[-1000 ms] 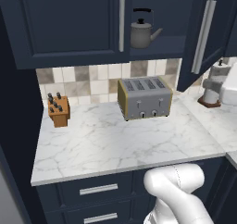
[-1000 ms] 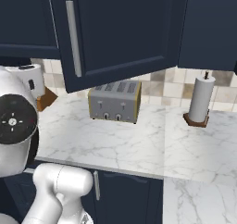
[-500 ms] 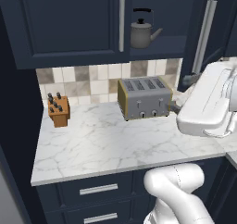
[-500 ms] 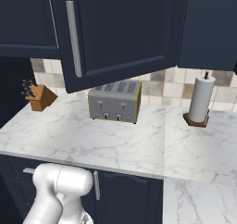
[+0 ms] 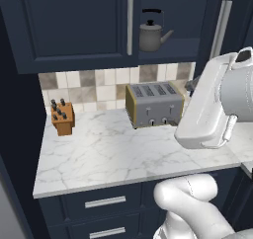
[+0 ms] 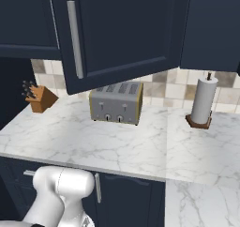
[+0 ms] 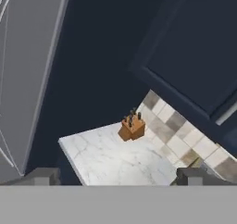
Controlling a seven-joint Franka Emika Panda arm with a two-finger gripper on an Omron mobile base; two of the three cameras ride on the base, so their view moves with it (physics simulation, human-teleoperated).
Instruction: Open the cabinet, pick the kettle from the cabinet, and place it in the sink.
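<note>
Kettle (image 5: pixel 150 35) is sitting on the cabinet (image 5: pixel 74 25) shelf above the toaster (image 5: pixel 154 104), exposed because the right door (image 6: pixel 122 31) is swung open. Gripper (image 7: pixel 115 176) is standing wide open, holding nothing, facing the knife block (image 7: pixel 132 128), presumably swinging round to reach.

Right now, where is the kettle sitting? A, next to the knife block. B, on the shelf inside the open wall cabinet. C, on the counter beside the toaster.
B: the kettle stands on the shelf of the open cabinet, above the toaster.
</note>
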